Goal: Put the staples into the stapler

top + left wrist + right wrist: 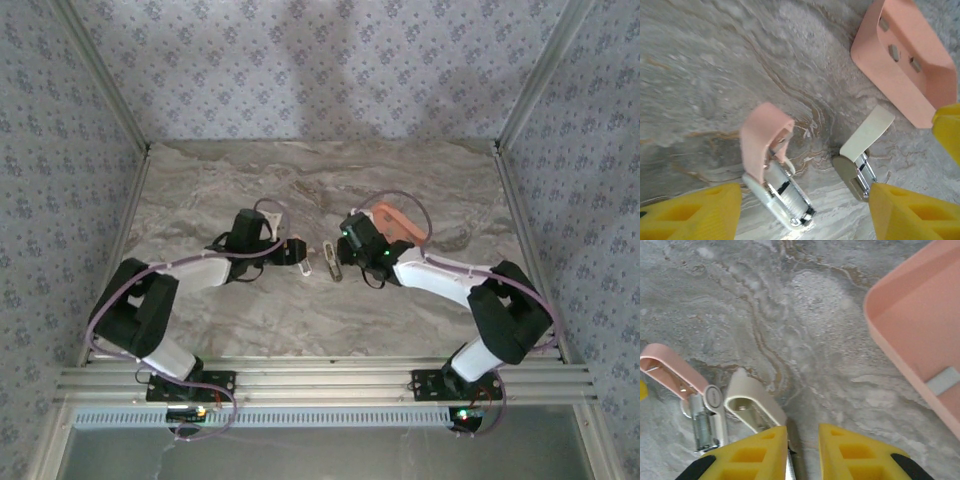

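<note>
Two small staplers lie open on the marble table. The pink-lidded stapler [775,170] shows its bright metal channel. It lies between the wide-apart yellow fingers of my left gripper [805,217], which is open and clear of it. The cream-lidded stapler [860,160] lies just to its right, its end under my right-hand finger [910,212]. My right gripper [803,450] hovers beside the cream stapler [752,405], jaws a narrow gap apart with part of the stapler showing between them. The salmon-pink tray [890,85] holds grey staples [894,51]; one strip [943,381] shows in the right wrist view.
From above, both grippers [298,252] [352,240] meet at mid-table round the staplers [333,262], with the tray [400,222] behind the right arm. Patterned walls close the table on three sides. A yellow finger of the other arm [947,130] shows by the tray.
</note>
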{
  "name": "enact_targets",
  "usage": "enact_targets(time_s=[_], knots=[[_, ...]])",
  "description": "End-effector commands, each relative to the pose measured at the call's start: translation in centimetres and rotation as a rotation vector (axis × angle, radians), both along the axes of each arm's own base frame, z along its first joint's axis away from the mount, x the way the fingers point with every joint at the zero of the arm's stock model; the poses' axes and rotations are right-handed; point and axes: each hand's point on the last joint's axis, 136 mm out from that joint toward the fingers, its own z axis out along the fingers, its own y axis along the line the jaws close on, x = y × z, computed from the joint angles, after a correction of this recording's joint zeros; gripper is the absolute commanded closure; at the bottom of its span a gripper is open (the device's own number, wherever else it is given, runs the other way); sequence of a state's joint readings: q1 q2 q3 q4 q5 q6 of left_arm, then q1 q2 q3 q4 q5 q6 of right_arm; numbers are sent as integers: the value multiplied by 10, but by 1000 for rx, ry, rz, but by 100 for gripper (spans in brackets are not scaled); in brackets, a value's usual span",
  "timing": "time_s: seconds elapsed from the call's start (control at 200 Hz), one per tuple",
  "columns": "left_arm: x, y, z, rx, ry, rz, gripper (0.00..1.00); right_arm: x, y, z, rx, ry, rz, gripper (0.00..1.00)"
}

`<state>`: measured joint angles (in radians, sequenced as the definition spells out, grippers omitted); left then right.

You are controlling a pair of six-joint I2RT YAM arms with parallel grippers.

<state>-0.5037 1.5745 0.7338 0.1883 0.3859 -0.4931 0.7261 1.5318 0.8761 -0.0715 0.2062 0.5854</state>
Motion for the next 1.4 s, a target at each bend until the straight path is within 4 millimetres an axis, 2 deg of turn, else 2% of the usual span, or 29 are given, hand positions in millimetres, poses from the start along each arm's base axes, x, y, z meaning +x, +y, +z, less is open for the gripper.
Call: enact_targets(time_s=[0.0, 0.24, 0.405, 0.495, 0.615, 0.72, 0.945, 1.394], knots=[[0, 3, -13, 30, 75, 56, 32, 5, -7, 12, 16, -70, 5, 77], [14, 11, -11, 121, 16, 62, 26, 1, -22, 6, 19, -72, 20, 77], [40, 2, 1, 144, -64, -5, 26, -2, -27, 6, 27, -86, 29, 76], [54, 0, 0, 116, -77, -15, 26, -3, -30, 7, 23, -93, 30, 76], [62, -5, -7, 98, -67, -57, 27, -5, -34, 8, 18, -98, 26, 76], [61, -12, -9, 67, -73, -111, 28, -6, -36, 9, 18, -104, 23, 77], [56, -25, 3, -2, -124, -211, 31, -4, -37, 9, 22, -106, 25, 76], [36, -33, 22, -64, -189, -347, 39, -3, -32, 10, 32, -105, 35, 77]])
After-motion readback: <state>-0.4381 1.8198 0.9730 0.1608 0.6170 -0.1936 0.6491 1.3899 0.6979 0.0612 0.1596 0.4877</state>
